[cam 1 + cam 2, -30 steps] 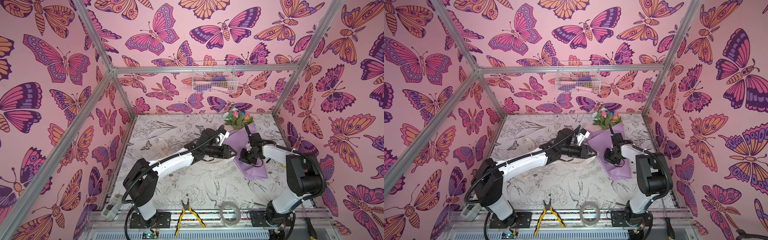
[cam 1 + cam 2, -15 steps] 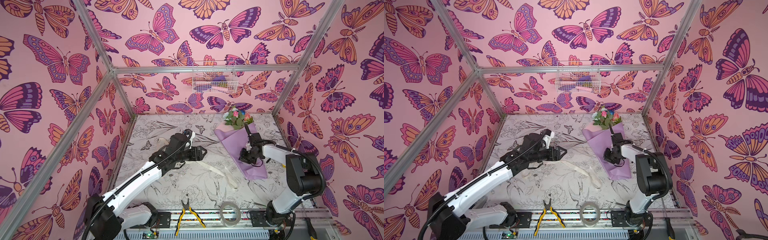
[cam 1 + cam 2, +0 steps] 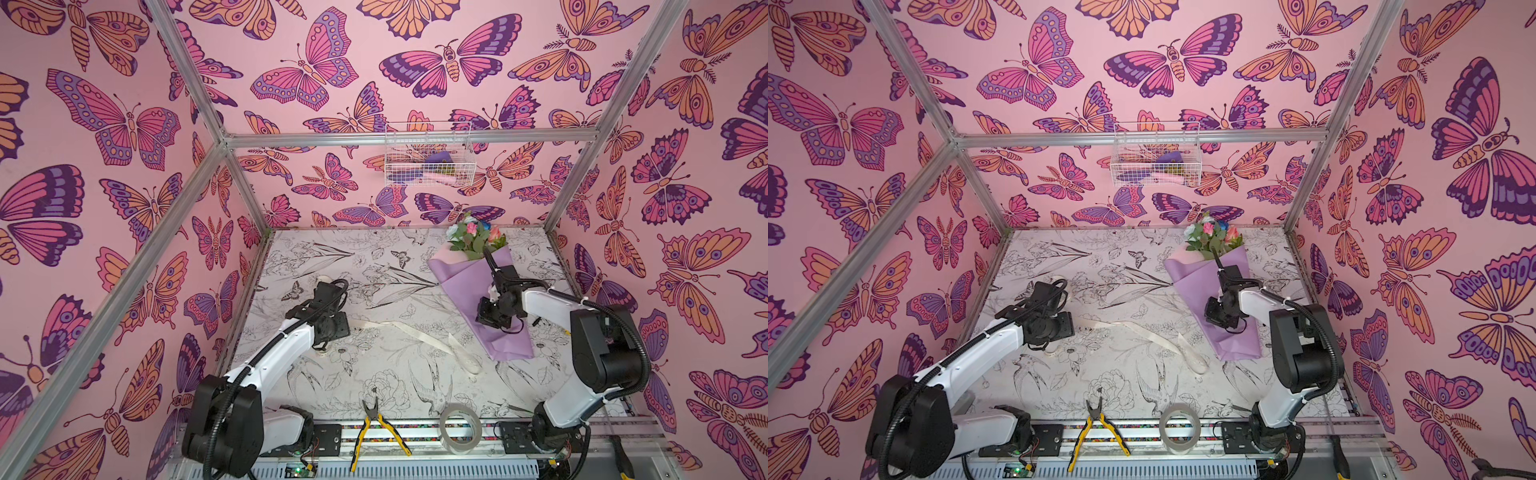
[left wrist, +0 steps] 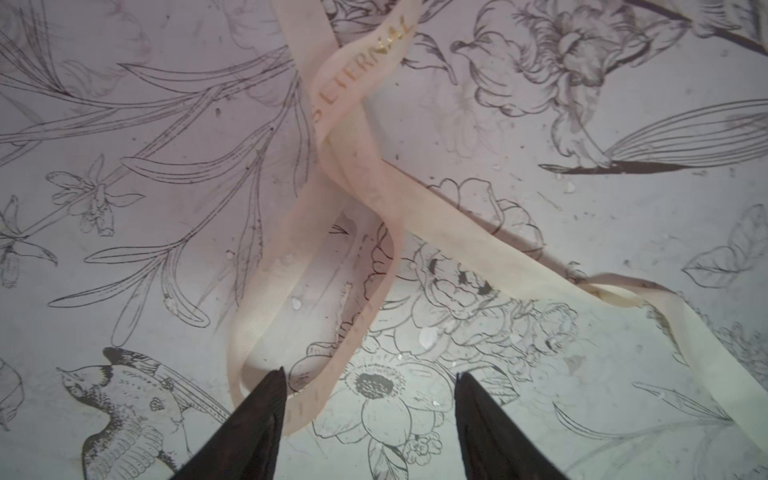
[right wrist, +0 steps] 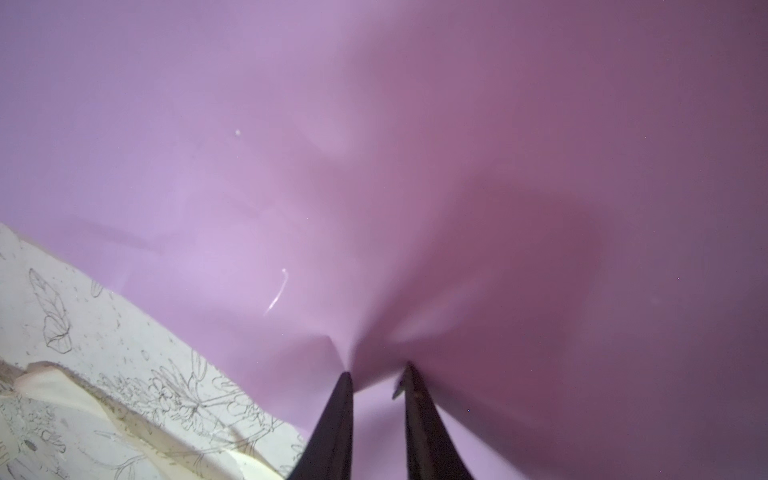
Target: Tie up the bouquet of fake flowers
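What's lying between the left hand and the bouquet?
The ribbon lies loose there, running from below the left hand toward the narrow end of the bouquet. Both top views show it.

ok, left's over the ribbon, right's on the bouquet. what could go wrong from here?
1. Left gripper is open, and the ribbon loop sits off to one side of its jaws: closing may miss it or catch only one strand.
2. The ribbon crosses over itself; a pull could snarl it.
3. Right gripper pinches only a fold of the bouquet paper, which may slip or tear.
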